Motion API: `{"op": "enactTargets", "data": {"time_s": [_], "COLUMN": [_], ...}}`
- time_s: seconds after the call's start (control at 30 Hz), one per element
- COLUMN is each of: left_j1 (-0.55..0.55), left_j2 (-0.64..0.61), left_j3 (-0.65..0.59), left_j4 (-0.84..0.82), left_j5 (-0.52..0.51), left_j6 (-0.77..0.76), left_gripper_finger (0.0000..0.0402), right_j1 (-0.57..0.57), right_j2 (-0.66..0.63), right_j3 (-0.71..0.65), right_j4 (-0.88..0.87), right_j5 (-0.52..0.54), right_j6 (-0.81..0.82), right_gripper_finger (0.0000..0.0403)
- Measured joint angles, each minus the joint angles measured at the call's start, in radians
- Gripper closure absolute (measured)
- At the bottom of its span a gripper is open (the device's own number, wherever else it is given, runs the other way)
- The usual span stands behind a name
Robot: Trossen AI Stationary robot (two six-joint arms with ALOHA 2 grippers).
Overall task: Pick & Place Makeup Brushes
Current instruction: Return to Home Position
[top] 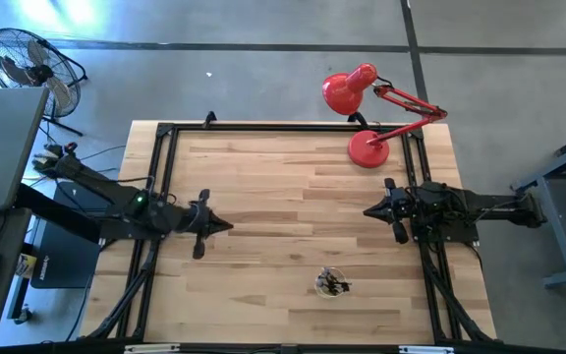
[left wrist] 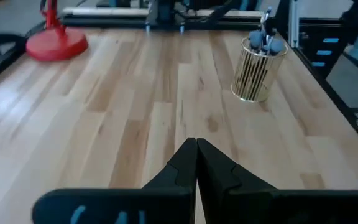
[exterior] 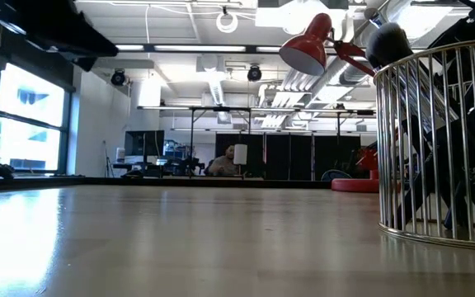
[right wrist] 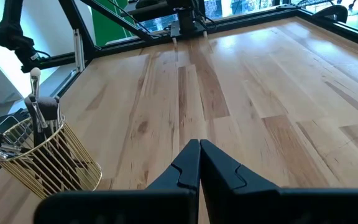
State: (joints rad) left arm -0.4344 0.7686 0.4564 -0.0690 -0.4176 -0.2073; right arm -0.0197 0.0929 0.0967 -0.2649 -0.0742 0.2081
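Brushes (right wrist: 39, 106) stand bristles-up in holder (top: 331, 284), near desk (top: 283, 177) edge opposite lamp (top: 367, 147); wire wall keeps them upright. No brush seen loose. Left gripper (top: 228, 226), right gripper (top: 367, 210): fingers together, empty, right parked at side edge, left still moving back to its side. You likely have nothing left to pick.

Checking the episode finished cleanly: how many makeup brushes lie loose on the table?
0. None lies on the table; the makeup brushes stand bunched in the gold holder near its edge, some possibly hidden. Left pincer and right pincer hang shut, the right at its side, the left still moving back to its own.
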Motion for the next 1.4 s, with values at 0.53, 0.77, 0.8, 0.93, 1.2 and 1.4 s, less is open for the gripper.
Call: {"op": "enactTargets", "data": {"time_s": [0.53,0.77,0.8,0.93,1.2,1.4], "left_j1": [0.335,0.374,0.378,0.378,0.376,0.376], "left_j2": [-0.158,-0.386,-0.425,-0.583,-0.761,-0.760], "left_j3": [0.000,-0.136,-0.166,-0.253,-0.322,-0.372], "left_j4": [-0.164,-0.150,-0.142,-0.140,-0.168,-0.082], "left_j5": [0.233,0.281,0.295,0.359,0.380,0.379], "left_j6": [0.178,0.203,0.203,0.200,0.192,0.184], "left_gripper_finger": [0.0401,0.0401,0.0401,0.0401,0.0401,0.0401], "right_j1": [0.000,0.000,0.000,0.000,0.000,0.000], "right_j2": [0.000,0.000,0.000,0.000,0.000,0.008], "right_j3": [0.000,0.000,0.000,0.000,0.000,-0.001], "right_j4": [0.000,0.000,0.000,0.000,0.000,0.001], "right_j5": [0.000,0.000,0.000,0.000,0.000,0.004], "right_j6": [0.000,0.000,0.000,0.000,0.000,0.000], "right_gripper_finger": [0.0397,0.0399,0.0400,0.0399,0.0396,0.0394]}}
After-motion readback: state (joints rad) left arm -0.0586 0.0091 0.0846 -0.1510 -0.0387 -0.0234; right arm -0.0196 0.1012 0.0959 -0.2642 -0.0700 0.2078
